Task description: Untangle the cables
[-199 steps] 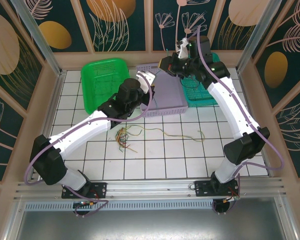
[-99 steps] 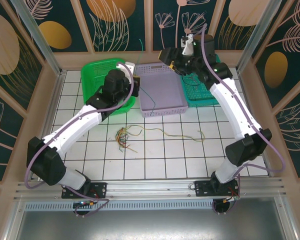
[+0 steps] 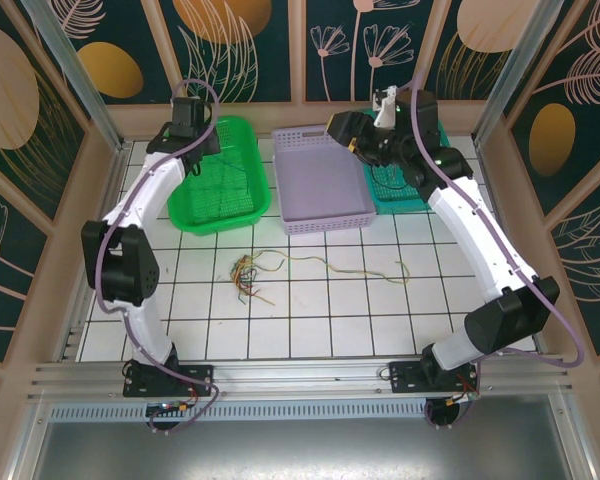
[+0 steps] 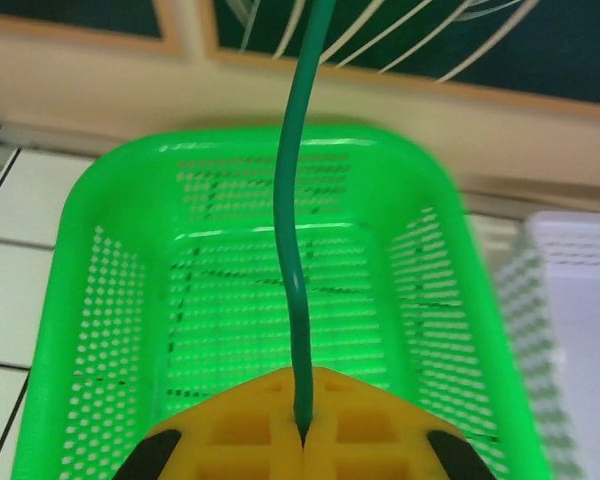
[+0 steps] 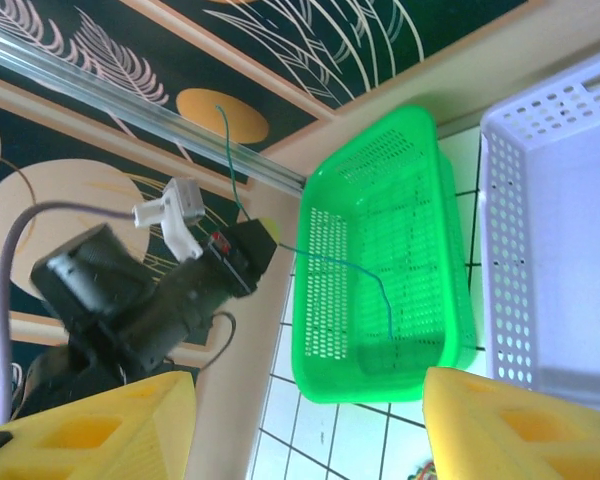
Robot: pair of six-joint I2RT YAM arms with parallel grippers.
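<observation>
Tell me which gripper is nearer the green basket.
Left. The left gripper hangs above the green basket, shut on a green cable. The right gripper, open, is off to the basket's right, over the lilac basket.

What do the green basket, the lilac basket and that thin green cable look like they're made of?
Green basket: probably moulded plastic, slightly glossy, with rows of punched holes. Lilac basket: likely the same perforated plastic, duller. Green cable: apparently a wire in smooth plastic insulation; it bends gently while clamped in the left gripper.
</observation>
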